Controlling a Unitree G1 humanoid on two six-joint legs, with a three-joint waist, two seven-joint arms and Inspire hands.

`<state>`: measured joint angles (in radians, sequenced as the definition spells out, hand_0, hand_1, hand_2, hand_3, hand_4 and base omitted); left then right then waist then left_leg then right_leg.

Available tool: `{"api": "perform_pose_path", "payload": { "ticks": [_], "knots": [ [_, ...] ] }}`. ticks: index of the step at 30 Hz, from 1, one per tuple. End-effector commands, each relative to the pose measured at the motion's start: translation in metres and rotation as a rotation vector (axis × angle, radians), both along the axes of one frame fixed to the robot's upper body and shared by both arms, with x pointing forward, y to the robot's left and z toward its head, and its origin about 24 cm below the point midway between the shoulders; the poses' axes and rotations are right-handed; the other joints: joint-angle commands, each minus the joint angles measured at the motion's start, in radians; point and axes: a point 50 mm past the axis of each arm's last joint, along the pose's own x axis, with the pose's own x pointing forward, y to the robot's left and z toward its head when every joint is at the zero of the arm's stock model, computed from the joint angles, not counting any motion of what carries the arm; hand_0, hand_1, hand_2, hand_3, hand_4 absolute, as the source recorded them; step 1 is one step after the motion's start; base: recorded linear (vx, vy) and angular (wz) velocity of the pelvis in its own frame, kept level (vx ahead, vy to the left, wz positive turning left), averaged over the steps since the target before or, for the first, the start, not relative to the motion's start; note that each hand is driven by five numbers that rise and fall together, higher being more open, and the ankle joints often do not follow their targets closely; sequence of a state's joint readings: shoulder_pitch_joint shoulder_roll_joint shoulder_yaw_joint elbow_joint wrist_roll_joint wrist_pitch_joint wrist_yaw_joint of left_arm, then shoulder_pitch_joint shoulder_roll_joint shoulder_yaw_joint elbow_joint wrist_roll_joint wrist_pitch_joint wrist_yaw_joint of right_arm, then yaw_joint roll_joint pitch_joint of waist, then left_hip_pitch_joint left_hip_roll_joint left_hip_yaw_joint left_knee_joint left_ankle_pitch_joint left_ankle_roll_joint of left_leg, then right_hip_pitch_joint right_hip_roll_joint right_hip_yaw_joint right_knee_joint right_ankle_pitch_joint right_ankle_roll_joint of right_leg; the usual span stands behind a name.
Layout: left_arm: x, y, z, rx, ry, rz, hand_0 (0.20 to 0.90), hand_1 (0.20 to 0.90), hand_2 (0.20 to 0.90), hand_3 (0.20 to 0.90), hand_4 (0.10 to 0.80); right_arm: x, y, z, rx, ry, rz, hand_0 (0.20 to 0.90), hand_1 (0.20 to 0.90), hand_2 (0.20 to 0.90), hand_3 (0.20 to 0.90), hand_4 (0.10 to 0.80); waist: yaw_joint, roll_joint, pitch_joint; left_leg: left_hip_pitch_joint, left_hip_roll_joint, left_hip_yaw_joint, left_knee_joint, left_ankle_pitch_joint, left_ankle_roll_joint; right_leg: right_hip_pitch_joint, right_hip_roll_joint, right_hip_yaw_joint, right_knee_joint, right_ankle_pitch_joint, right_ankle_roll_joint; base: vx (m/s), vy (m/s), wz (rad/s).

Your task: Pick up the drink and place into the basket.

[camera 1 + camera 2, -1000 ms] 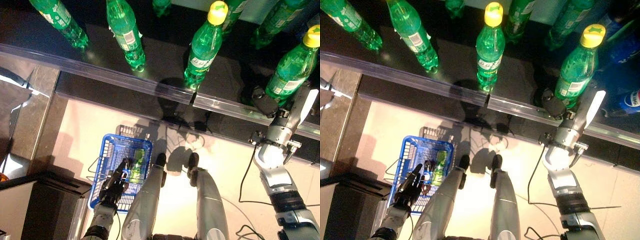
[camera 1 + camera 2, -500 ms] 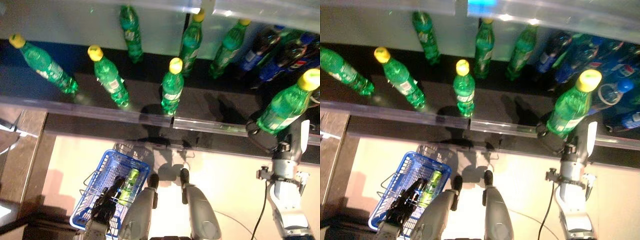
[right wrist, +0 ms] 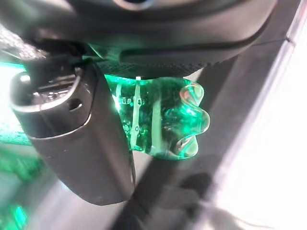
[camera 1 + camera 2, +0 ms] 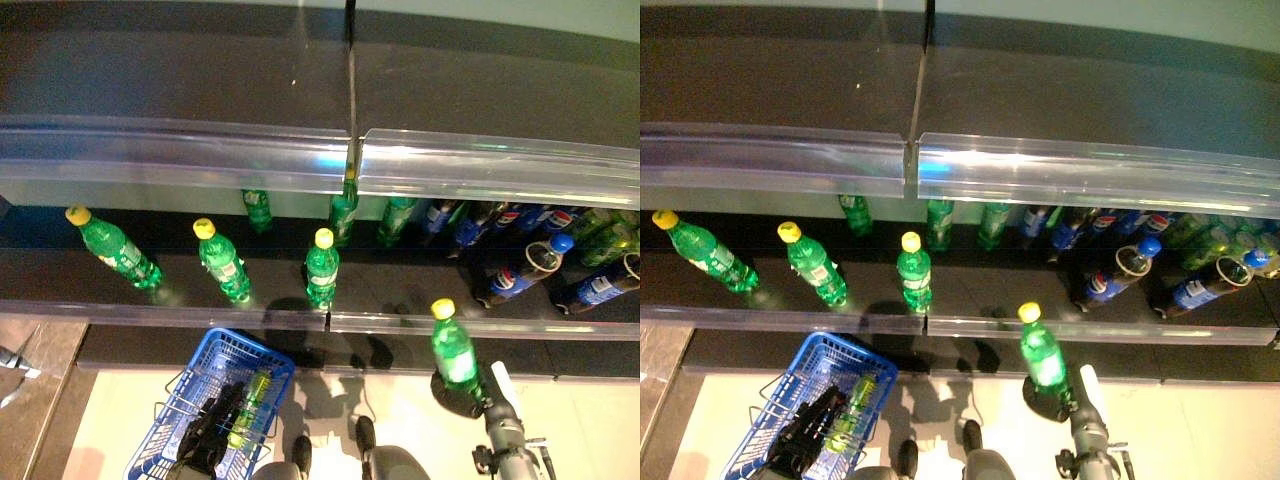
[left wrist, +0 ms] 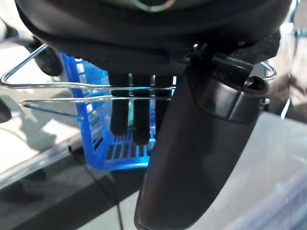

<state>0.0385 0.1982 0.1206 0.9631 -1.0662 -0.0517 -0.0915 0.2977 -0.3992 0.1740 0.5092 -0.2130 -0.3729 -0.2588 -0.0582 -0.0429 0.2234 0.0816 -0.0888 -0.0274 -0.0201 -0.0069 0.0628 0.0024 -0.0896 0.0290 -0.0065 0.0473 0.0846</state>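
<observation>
Left eye view: a green drink bottle (image 4: 455,352) with a yellow cap is seen at roughly 5 o'clock, held off the shelf (image 4: 400,285) edge by the right robot hand (image 4: 462,392), which is closed round its lower body. A blue basket (image 4: 172,428) is noted at 7 o'clock, hanging from the left robot hand (image 4: 205,440); a green bottle in the basket (image 4: 250,402) is already lying inside. Three more yellow-capped bottles stand on the shelf at 9 to 10 o'clock, with dark cola bottles at 3 o'clock.

Right eye view: the same layout is confirmed; the held bottle is well apart from the basket, toward 3 o'clock of it.

Left wrist view: the fingers (image 5: 125,115) are recorded as curled round the wire handles (image 5: 72,93) of the basket.

Right wrist view: the lobed base of the bottle shows past the thumb (image 3: 79,136), which is pressed against the plastic.

Assessment: the bottle is judged full, hence moderately heavy, with smooth, slightly yielding walls that may slip. A hold round the mid body is judged more secure than one near the base.
</observation>
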Motion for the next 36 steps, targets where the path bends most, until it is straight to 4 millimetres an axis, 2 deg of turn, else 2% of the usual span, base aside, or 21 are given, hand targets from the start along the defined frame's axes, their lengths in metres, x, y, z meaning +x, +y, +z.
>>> {"api": "perform_pose_path", "payload": {
  "ticks": [1,8,13,17,24,29,34,36],
  "knots": [
    [0.037,0.032,0.036,0.157,-0.265,-0.062,0.300,0.300,0.300,0.200,0.100,0.024,-0.005,0.025,-0.123,-0.130,0.151,0.300,0.300,0.300,0.200,0.100,0.012,0.028,-0.131,-0.040,-0.028,0.073,0.052,-0.106,-0.010,-0.038,0.024,-0.045,0.016,-0.017,0.034,0.000,0.023,0.15],
    [0.055,0.028,0.046,0.163,-0.316,-0.135,0.300,0.300,0.300,0.200,0.100,0.023,-0.004,-0.001,-0.275,0.083,0.319,0.300,0.300,0.300,0.200,0.100,0.049,0.029,-0.148,-0.029,-0.020,0.069,0.045,-0.106,-0.018,-0.009,0.013,-0.088,0.017,-0.039,0.027,0.015,0.014,0.19],
    [0.060,0.017,0.046,0.156,-0.305,-0.243,0.300,0.300,0.300,0.200,0.100,0.026,0.003,-0.009,-0.332,0.167,0.446,0.300,0.300,0.300,0.200,0.100,0.094,0.027,-0.151,-0.019,-0.022,0.048,0.040,-0.104,-0.020,0.019,0.005,-0.135,0.018,-0.053,0.023,0.038,0.002,0.20],
    [0.062,0.009,0.044,0.149,-0.272,-0.308,0.300,0.300,0.300,0.200,0.100,0.037,0.014,-0.011,-0.383,0.223,0.570,0.300,0.300,0.300,0.200,0.100,0.130,0.028,-0.151,-0.012,-0.022,0.034,0.038,-0.102,-0.024,0.040,-0.003,-0.166,0.011,-0.060,0.020,0.040,0.005,0.27],
    [0.066,-0.017,0.044,0.126,-0.284,-0.512,0.300,0.300,0.300,0.200,0.100,0.066,0.050,-0.005,-0.497,0.255,0.803,0.300,0.300,0.300,0.200,0.100,0.224,0.034,-0.140,-0.002,-0.020,-0.018,0.036,-0.088,-0.033,0.085,-0.018,-0.228,0.011,-0.074,0.010,0.027,0.004,0.45],
    [0.080,-0.039,0.057,0.130,-0.353,-0.726,0.300,0.300,0.300,0.200,0.100,0.080,0.069,-0.001,-0.506,0.361,0.920,0.300,0.300,0.300,0.200,0.100,0.283,0.044,-0.125,-0.006,-0.021,-0.060,0.026,-0.067,-0.040,0.103,-0.021,-0.262,-0.001,-0.071,0.003,-0.010,0.038,0.32],
    [0.092,-0.063,0.072,0.158,-0.405,-0.926,0.300,0.300,0.300,0.200,0.100,0.092,0.093,0.003,-0.398,0.449,0.939,0.300,0.300,0.300,0.200,0.100,0.335,0.058,-0.113,-0.021,-0.019,-0.108,0.013,-0.038,-0.050,0.109,-0.026,-0.300,0.005,-0.074,-0.006,-0.028,0.046,0.27],
    [0.099,-0.081,0.082,0.160,-0.443,-1.042,0.300,0.300,0.300,0.200,0.100,0.101,0.114,0.006,-0.302,0.471,0.930,0.300,0.300,0.300,0.200,0.100,0.375,0.070,-0.104,-0.035,-0.016,-0.151,-0.002,-0.007,-0.056,0.108,-0.033,-0.339,0.029,-0.083,-0.011,-0.057,0.056,0.42]
  ]
}}
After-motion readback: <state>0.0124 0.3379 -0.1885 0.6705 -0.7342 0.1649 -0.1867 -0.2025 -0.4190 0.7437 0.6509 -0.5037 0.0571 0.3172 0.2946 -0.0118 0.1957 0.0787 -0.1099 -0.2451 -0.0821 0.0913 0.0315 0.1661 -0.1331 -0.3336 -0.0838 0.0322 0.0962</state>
